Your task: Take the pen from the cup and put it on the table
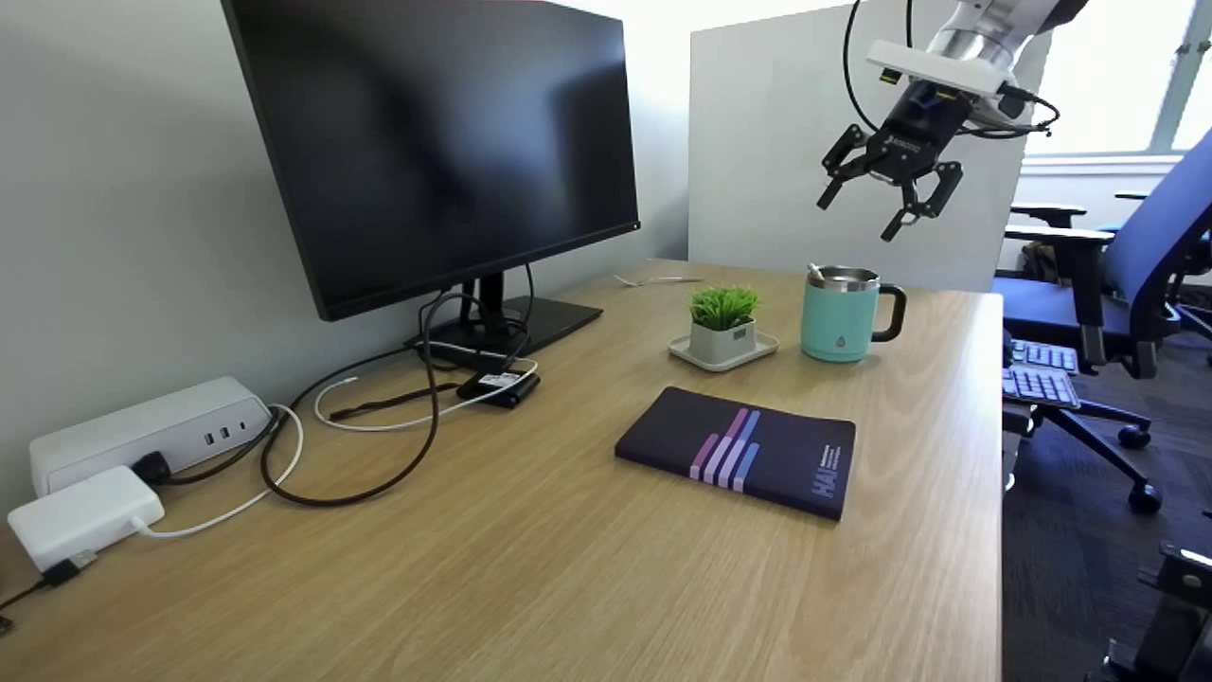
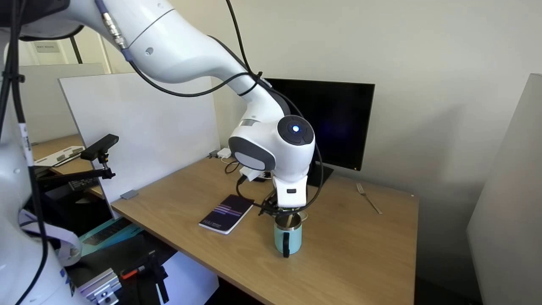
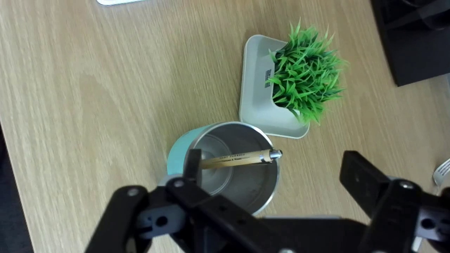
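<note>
The pale yellowish pen (image 3: 239, 160) leans inside the teal cup (image 3: 180, 151), its silver end over the rim. The pen's top shows in both exterior views (image 1: 815, 272) (image 2: 289, 220); its lower part is hidden in the wrist view behind a finger. The cup stands upright on the wooden table (image 1: 530, 568) in both exterior views (image 1: 839, 317) (image 2: 293, 240), with its black handle to the side. My gripper (image 1: 858, 214) is open and empty, above the cup and apart from it. In the wrist view the gripper (image 3: 276, 170) has one finger overlapping the cup's opening and the other past its rim.
A white potted plant (image 3: 306, 73) on a tray stands close beside the cup. A dark notebook (image 1: 743, 450), a monitor (image 1: 454, 142) with cables, and a white power hub (image 1: 147, 431) are on the table. A fork (image 2: 369, 199) lies near the back edge.
</note>
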You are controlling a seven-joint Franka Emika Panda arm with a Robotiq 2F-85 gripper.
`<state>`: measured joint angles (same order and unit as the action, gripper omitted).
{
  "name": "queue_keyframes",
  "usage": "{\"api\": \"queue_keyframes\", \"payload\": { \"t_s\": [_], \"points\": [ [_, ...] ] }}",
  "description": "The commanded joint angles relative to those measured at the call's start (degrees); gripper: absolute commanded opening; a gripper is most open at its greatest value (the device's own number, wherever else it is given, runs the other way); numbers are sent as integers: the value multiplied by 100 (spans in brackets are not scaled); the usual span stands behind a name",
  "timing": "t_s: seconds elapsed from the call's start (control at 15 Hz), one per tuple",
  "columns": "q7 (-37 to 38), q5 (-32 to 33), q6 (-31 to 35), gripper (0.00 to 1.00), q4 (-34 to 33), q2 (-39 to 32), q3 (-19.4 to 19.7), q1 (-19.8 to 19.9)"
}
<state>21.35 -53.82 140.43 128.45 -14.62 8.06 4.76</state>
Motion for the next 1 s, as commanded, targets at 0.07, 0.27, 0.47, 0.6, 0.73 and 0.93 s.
{"api": "queue_keyframes", "payload": {
  "t_s": [0.07, 0.27, 0.47, 0.6, 0.73, 0.93],
  "points": [
    [-45, -447, 174, 100, 14, -102, -93, 70],
    [3, -676, 251, 100, 24, -179, -80, 67],
    [51, -858, 434, 100, 62, -165, -68, 30],
    [23, -695, 352, 100, 16, -212, -43, 31],
    [24, -740, 426, 100, 16, -195, -55, 21],
    [25, -747, 440, 100, 16, -195, -57, 16]
  ]
}}
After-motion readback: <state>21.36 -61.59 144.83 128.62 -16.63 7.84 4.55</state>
